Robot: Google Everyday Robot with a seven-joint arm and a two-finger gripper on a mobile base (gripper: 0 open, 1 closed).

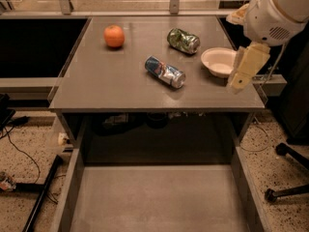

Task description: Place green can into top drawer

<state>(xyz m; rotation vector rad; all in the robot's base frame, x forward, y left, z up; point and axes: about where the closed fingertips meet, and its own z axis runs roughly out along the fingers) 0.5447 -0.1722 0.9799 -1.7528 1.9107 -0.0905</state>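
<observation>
The green can (183,40) lies on its side at the back right of the grey table (106,81), dented and shiny. The top drawer (159,202) is pulled out below the table's front edge; its flat grey bottom holds nothing. My gripper (244,70) hangs from the white arm (280,8) at the table's right edge, just right of a white bowl and to the front right of the green can, apart from it. It holds nothing that I can see.
A blue-and-silver can (165,72) lies on its side at the table's middle. An orange (114,36) sits at the back left. A white bowl (219,61) stands near the right edge. Cables (19,149) and a chair base (289,178) are on the floor.
</observation>
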